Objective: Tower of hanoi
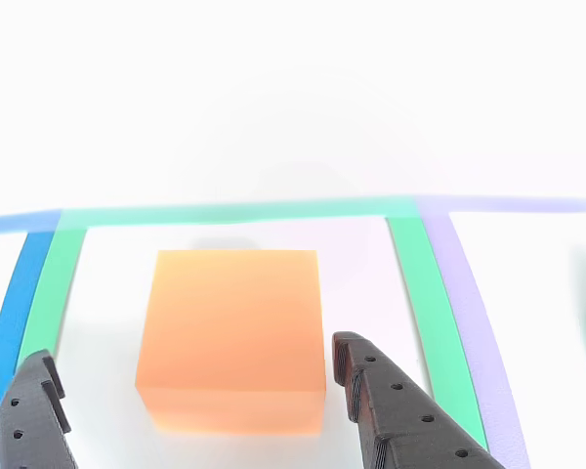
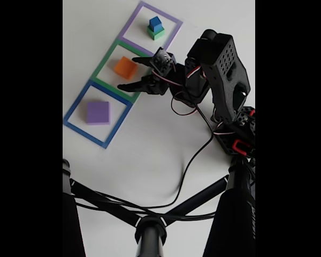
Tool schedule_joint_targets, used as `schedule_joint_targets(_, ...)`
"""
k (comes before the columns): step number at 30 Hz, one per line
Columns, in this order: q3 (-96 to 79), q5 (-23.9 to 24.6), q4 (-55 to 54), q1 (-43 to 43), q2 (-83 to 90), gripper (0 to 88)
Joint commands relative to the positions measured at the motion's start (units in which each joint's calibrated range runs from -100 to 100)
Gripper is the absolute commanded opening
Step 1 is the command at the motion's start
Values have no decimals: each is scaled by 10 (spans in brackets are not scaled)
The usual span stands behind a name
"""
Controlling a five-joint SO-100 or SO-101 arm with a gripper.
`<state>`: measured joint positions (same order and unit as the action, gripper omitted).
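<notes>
Table [image 2: 150, 155]: white surface; carries three flat square outlines laid in a diagonal row, edge to edge in the fixed view.
Arm [image 2: 219, 69]: black, reaching in from the right of the fixed view toward the middle outline; red and black leads hang beneath it.
Stand [image 2: 150, 230]: dark tubes and a cable cross the lower part of the fixed view.
Blue outline [image 2: 75, 101]: lowest of the three in the fixed view.
Green outline [image 2: 104, 64]: middle one, touching both neighbours.
Purple outline [image 2: 174, 24]: uppermost one.
Purple block [image 2: 98, 113]: largest block; lies flat inside the blue outline, clear of its border.
Orange-yellow block [image 1: 234, 337]: sits inside the green outline, not touching the tape; in the other view it lies between the two fingers.
Green block [image 2: 156, 33]: inside the purple outline, under the blue cube.
Blue cube [image 2: 155, 23]: smallest; stacked on the green block.
Gripper [image 1: 195, 381]: jaws spread wide, one finger to each side of the orange-yellow block with white table showing on both sides; no contact seen.
Fingertips [image 1: 356, 357]: dark, ribbed, level with the near half of the block; their height above the table appears low, though the bleached other view makes this hard to confirm.
</notes>
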<state>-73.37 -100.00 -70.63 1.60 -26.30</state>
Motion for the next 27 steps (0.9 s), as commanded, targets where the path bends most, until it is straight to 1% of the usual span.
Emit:
schedule_joint_targets(1,7,0,-17,-5,3,267)
schedule_joint_targets(12,7,0,-18,-18,3,148)
schedule_joint_targets(19,5,0,-18,-19,6,96)
schedule_joint_targets(24,0,0,-13,-19,26,96)
schedule_joint_targets(27,-9,0,29,-22,82,96)
